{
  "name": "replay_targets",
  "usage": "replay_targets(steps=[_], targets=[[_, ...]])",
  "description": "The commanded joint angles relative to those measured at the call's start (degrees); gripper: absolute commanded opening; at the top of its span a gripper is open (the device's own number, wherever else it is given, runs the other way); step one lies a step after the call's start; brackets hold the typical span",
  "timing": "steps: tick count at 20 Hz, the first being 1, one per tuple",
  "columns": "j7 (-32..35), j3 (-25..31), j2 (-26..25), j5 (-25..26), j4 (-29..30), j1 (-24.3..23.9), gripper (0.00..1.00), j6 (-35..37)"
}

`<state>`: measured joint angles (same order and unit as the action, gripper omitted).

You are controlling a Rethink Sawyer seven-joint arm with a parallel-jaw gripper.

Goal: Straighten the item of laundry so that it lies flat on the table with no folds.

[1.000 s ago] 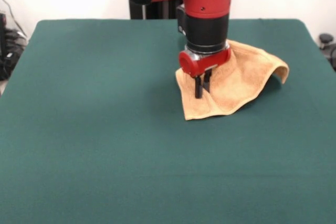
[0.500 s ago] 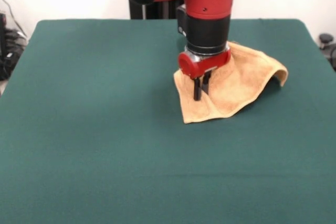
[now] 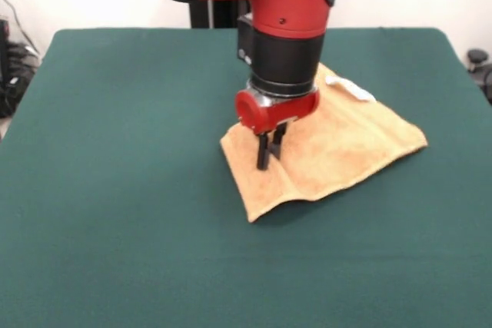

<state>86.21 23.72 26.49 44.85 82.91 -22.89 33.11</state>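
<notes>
Although most of the tan towel (image 3: 338, 151) lies spread right of centre on the green table (image 3: 115, 190), its left part is pinched in the closed gripper (image 3: 269, 151), the near edge ripples, and the white label (image 3: 352, 87) shows; flattening remains.

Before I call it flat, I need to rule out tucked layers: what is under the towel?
Only the green table shows around the towel. Its near edge humps up slightly; whatever lies beneath is covered. The gripper pinches the cloth near its left corner.
</notes>
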Motion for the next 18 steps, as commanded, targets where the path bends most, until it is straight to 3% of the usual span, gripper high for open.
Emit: replay_targets(steps=[1,12,13,18], targets=[[-27.84,8.74,-2.97,2.13,-9.65,-4.23,0.00,9.47],[-35.01,10.63,-5.80,1.65,-13.42,-6.54,0.00,12.03],[-33.77,10.50,-5.85,1.17,-13.28,-6.46,1.00,10.97],[-34.98,12.51,-5.53,-0.60,-11.70,-7.39,1.00,9.62]])
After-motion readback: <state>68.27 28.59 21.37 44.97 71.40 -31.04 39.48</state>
